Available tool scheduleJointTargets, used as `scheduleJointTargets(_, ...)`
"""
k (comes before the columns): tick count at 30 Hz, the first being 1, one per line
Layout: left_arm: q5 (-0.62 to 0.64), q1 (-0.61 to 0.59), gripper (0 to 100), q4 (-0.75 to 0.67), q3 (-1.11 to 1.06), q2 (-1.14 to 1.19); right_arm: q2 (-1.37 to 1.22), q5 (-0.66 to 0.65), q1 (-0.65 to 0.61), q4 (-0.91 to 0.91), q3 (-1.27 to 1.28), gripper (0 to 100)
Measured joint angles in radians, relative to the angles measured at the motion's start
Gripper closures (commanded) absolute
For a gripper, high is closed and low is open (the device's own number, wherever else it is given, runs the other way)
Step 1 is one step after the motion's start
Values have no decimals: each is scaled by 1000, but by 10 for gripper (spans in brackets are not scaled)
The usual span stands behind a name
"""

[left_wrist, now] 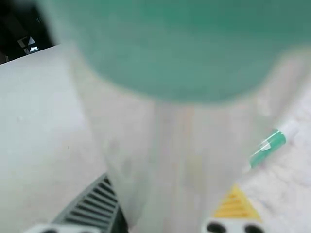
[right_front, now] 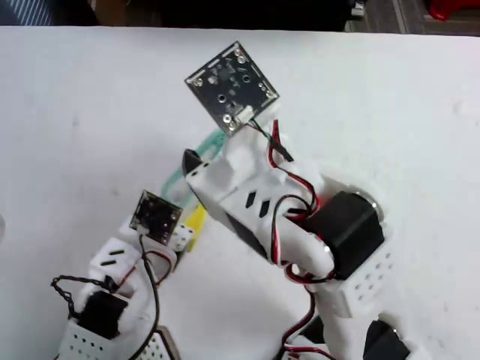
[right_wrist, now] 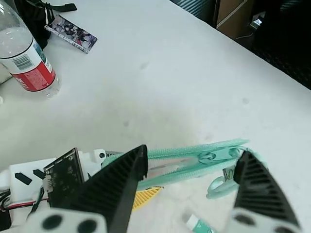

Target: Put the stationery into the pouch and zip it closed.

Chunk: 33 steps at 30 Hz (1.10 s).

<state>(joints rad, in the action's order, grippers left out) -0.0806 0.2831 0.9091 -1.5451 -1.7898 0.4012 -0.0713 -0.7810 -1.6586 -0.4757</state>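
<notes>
The right claw (right_wrist: 192, 153) hangs released, jaws astride the slider (right_wrist: 209, 156) of the pouch (right_wrist: 170, 153) held up off the surface (right_wrist: 170, 73), evidently having just pulled it open (left claw (left_wrist: 163, 213): holding the pouch).

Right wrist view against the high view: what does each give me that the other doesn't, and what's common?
Right wrist view: a water bottle, a printed card, and the zip slider beyond the open right pincer. High view: the right arm's white body, its wrist camera board and black motor. Shared: the green pouch, the white table, the left arm's camera board.
</notes>
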Motion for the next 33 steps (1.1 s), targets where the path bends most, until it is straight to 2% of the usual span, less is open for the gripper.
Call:
scheduleJointTargets(5,0,0,824,0,0,0,0,0,2,0,0,718)
scheduleJointTargets(11,0,0,825,0,0,0,0,0,106,23,0,718)
scheduleJointTargets(16,0,0,827,0,0,0,41,9,284,63,0,718)
scheduleJointTargets(22,6,-20,827,0,0,0,68,161,543,80,18,718)
scheduleJointTargets(27,6,-25,827,0,0,0,-31,190,660,127,163,718)
scheduleJointTargets(33,6,-26,827,0,0,0,-216,198,675,262,428,718)
